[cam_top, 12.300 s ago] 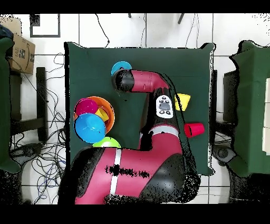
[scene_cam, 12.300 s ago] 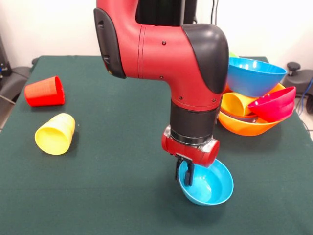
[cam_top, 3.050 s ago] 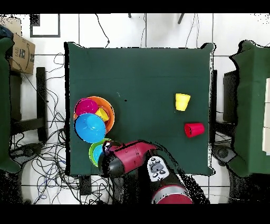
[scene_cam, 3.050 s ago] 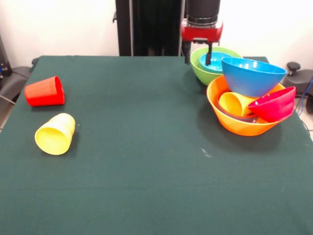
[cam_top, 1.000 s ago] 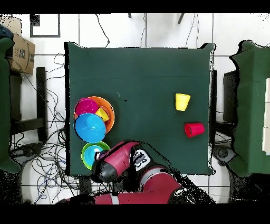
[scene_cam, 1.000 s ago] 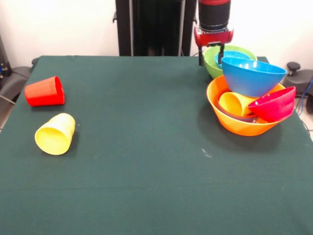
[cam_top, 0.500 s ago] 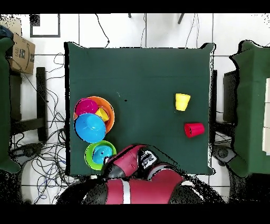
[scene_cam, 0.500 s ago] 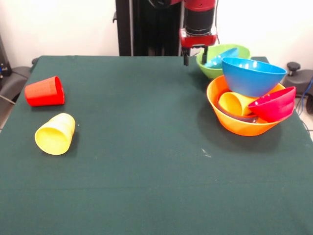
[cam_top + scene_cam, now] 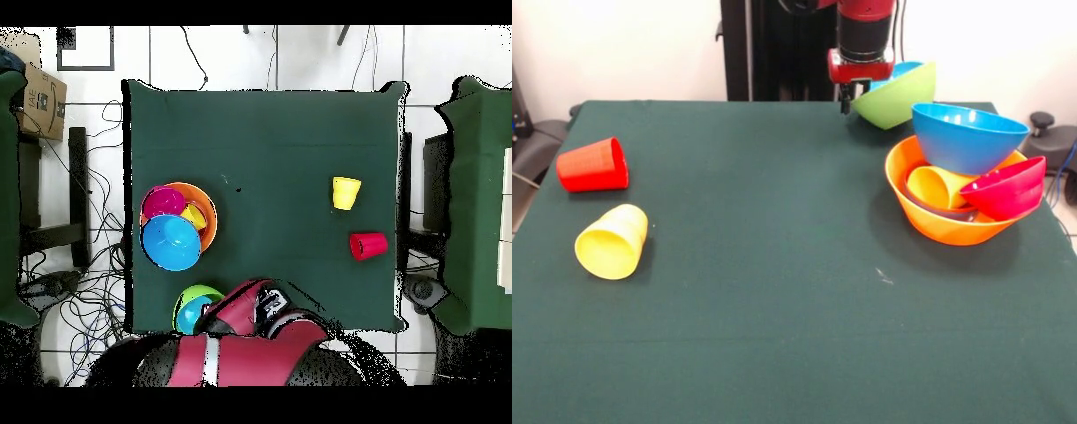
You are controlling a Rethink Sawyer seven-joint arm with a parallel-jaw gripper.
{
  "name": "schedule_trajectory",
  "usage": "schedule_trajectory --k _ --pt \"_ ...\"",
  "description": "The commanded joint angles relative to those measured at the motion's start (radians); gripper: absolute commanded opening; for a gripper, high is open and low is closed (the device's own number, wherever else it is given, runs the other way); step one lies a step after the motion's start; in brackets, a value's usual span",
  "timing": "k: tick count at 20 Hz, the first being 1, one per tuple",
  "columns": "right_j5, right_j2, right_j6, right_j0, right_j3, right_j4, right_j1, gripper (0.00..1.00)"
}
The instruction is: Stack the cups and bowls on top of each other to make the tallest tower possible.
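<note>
Spreading across both views, the green table (image 9: 733, 291) carries the tower (image 9: 964, 181) at its right side in the front view: a large orange bowl (image 9: 945, 225) holding a yellow cup (image 9: 936, 187), a crimson bowl (image 9: 1006, 190) and, on top, a blue bowl (image 9: 967, 137). Behind it, the gripper (image 9: 850, 95) is clamped on the rim of the lime green bowl (image 9: 896, 97), held tilted off the table with a small light-blue bowl (image 9: 190, 312) inside. A red cup (image 9: 593, 165) and another yellow cup (image 9: 612, 241) lie on their sides well apart from the tower.
</note>
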Motion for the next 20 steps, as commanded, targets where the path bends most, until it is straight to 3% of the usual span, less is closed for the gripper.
schedule_trajectory --k 1,9,11,15,20 --pt "-0.045 -0.033 0.052 0.069 -0.139 -0.009 0.05 0.0" --pt "-0.034 -0.032 0.042 0.079 -0.134 0.024 0.038 0.0" --pt "-0.061 -0.052 0.062 0.109 -0.143 0.032 0.038 0.0" --pt "-0.019 -0.005 0.067 0.072 -0.091 0.08 -0.06 0.0" --pt "0.065 0.085 0.067 -0.016 0.001 0.193 -0.206 0.0"
